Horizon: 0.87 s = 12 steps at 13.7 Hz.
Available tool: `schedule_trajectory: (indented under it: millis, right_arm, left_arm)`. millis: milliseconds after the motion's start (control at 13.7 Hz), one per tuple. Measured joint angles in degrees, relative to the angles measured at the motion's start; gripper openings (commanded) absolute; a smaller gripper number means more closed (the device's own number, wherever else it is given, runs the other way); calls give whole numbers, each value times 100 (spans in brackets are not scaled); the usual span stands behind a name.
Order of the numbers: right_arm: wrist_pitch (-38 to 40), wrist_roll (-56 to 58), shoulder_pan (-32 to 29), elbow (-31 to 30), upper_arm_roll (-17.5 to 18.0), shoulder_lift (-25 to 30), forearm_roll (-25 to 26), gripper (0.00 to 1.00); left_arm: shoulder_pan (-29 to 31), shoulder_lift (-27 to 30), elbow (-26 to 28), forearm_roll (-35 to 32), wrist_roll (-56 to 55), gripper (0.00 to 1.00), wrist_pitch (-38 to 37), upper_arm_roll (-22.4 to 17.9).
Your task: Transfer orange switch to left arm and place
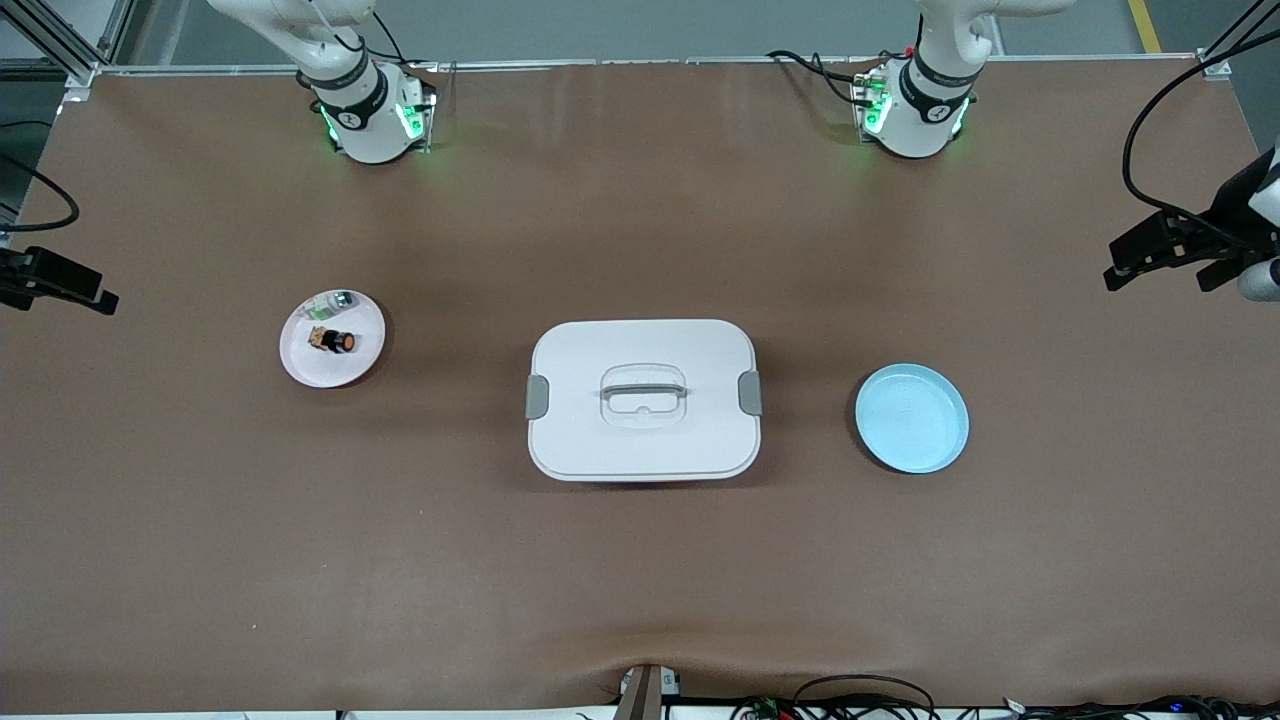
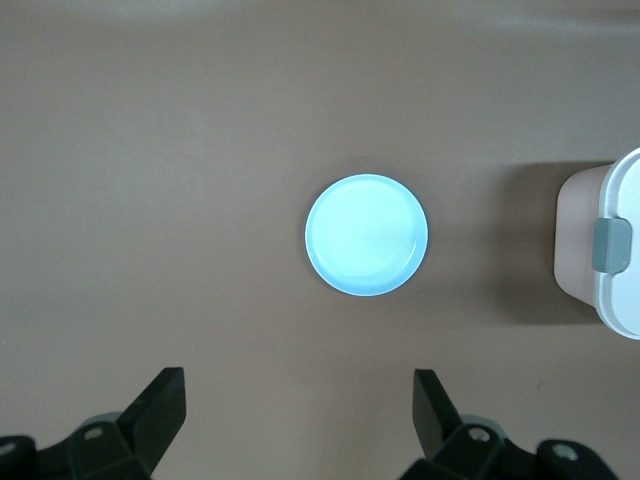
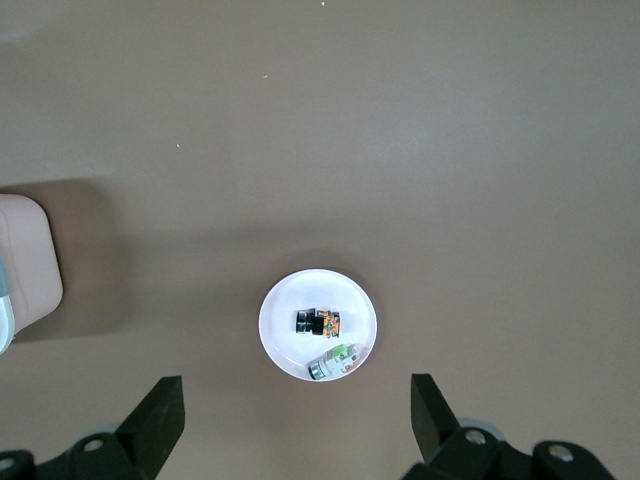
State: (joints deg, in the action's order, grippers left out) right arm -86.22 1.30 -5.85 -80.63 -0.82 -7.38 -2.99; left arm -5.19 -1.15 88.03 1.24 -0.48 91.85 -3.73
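Observation:
The orange switch (image 1: 340, 341) (image 3: 320, 322) lies on its side on a pale pink plate (image 1: 310, 365) (image 3: 288, 345) toward the right arm's end of the table. The white box (image 1: 643, 400) (image 2: 622, 290) (image 3: 25, 260) stands between that plate and a blue plate (image 1: 911, 418) (image 2: 366, 235). My right gripper (image 3: 297, 383) hangs open high over the table beside the pink plate, nothing between its fingers. My left gripper (image 2: 298, 378) hangs open and empty high over the table beside the blue plate. Both grippers show in the front view.
A small green-and-silver component (image 1: 338, 300) (image 3: 333, 362) shares the pink plate with the switch. Black grippers reach in over both ends of the table. Cables (image 1: 860, 695) lie along the table's edge nearest the front camera.

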Motion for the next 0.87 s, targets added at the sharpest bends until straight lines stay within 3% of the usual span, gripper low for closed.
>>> schedule_trajectory:
  millis: [874]
  right_arm:
    - [0,-24,-10,0,-30,0,-53,100]
  left_arm:
    - [-5,0,-28,0,0,100,0,4]
